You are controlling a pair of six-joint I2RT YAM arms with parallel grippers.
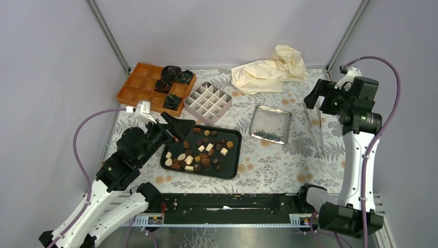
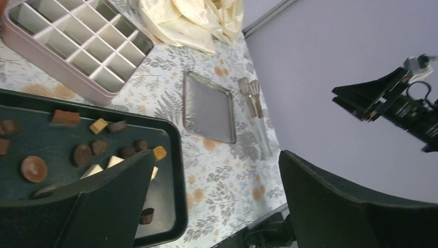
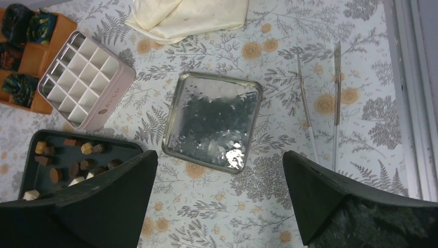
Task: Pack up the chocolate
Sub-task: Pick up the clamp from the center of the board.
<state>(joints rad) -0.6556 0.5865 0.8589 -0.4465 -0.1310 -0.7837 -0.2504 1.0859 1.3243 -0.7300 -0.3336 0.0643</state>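
Overhead and wrist views of the packing bench [image 1: 268,160], which is covered with a fern-and-flower print. The chocolate [image 1: 201,149], an assortment of dark brown, light brown and cream-white pieces in round, oval and square shapes, lies loose on a black tray [image 1: 231,164] at the near centre-left of the bench; the pieces are scattered singly over the tray, mostly toward its left and middle. Behind the tray, just beyond its far edge, stands a pale pink box [image 1: 208,102] divided by a white grid into square cells. To the left of the box, an orange compartment tray [image 1: 135,85] holds crumpled black-green paper cups [image 1: 170,73] in its right-hand compartments. A shallow silver tin [image 1: 274,116] with dark speckling on its floor sits right of the black tray, apart from it. Long metal tweezers [image 1: 316,132] lie further right, and a cream cloth [image 1: 268,70] is bunched at the far edge. The left gripper [image 1: 182,129] hangs over the far left corner of the black tray, jaws spread wide and grasping nothing. The right gripper [image 1: 320,103] is raised above the tweezers at the right side, likewise released and empty.
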